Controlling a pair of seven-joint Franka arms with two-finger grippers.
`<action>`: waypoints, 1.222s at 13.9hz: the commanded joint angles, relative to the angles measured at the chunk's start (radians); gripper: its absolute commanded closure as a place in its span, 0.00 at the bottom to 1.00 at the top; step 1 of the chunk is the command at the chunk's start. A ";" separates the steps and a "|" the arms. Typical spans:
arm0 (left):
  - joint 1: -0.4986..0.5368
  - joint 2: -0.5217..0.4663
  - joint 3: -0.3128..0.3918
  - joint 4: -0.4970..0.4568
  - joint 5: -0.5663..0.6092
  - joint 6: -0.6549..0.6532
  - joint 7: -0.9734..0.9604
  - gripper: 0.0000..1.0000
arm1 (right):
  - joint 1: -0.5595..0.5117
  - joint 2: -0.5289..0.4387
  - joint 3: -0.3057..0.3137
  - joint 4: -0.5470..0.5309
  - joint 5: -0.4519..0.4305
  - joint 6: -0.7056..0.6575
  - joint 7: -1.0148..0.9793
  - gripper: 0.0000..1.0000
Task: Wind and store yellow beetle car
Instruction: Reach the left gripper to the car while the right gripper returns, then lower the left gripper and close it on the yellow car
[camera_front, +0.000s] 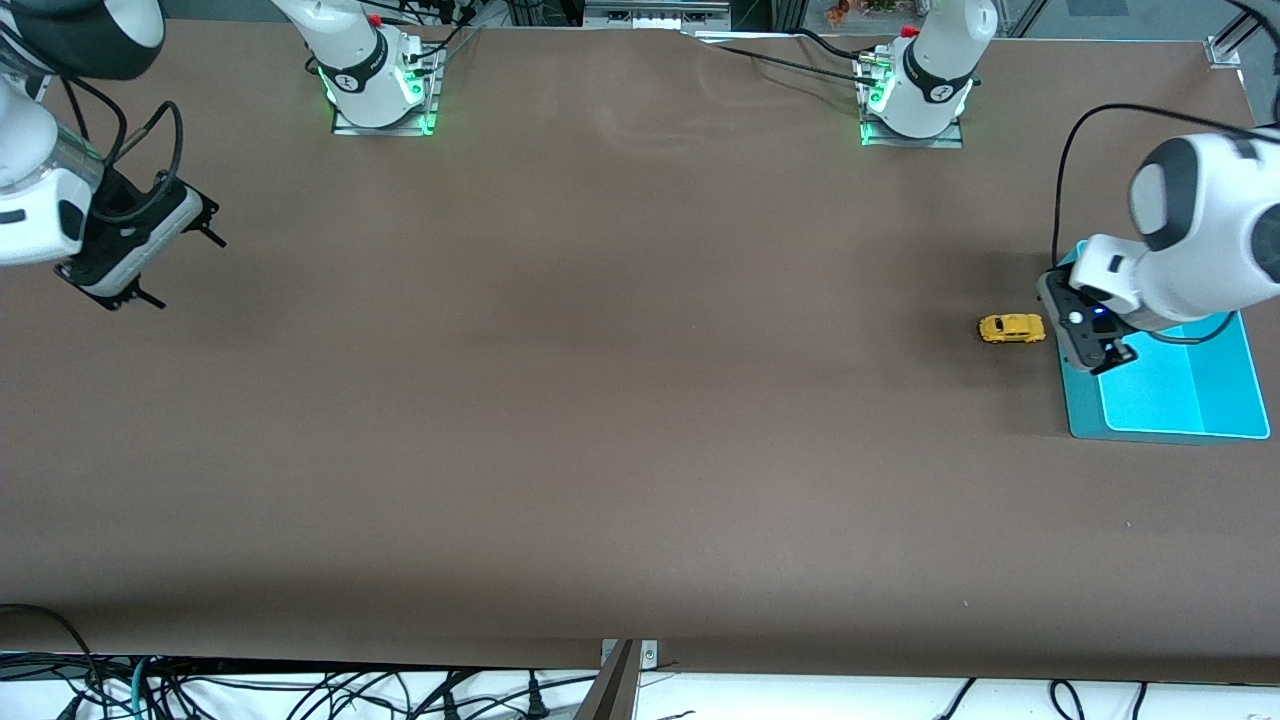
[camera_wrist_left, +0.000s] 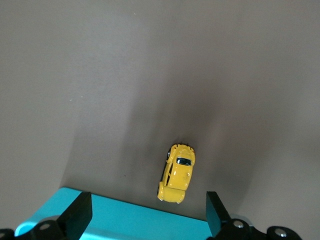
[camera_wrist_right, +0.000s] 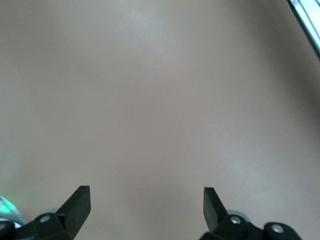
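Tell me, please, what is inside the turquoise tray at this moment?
The part of the turquoise tray that shows holds nothing. The left gripper, open and empty, hangs over its edge and covers one corner. The yellow beetle car stands outside on the table, beside the tray.

Even overhead light, soft shadows, wrist views perhaps slightly blurred.

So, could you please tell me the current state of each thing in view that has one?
yellow beetle car: upright on its wheels on the table, beside the tray, not held.
teal tray: flat on the table, nothing seen in it.
left end effector: open, above the tray's edge.
right end effector: open, moving over bare table.
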 joint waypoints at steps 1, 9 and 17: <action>0.004 -0.030 -0.002 -0.082 0.030 0.079 0.058 0.00 | 0.017 -0.022 -0.006 0.023 0.051 -0.078 0.274 0.00; 0.101 0.063 -0.002 -0.168 0.028 0.285 0.159 0.00 | 0.019 -0.040 -0.012 0.058 0.095 -0.141 0.599 0.00; 0.102 0.083 -0.002 -0.252 0.028 0.426 0.215 0.00 | 0.019 -0.037 -0.012 0.066 0.096 -0.143 0.604 0.00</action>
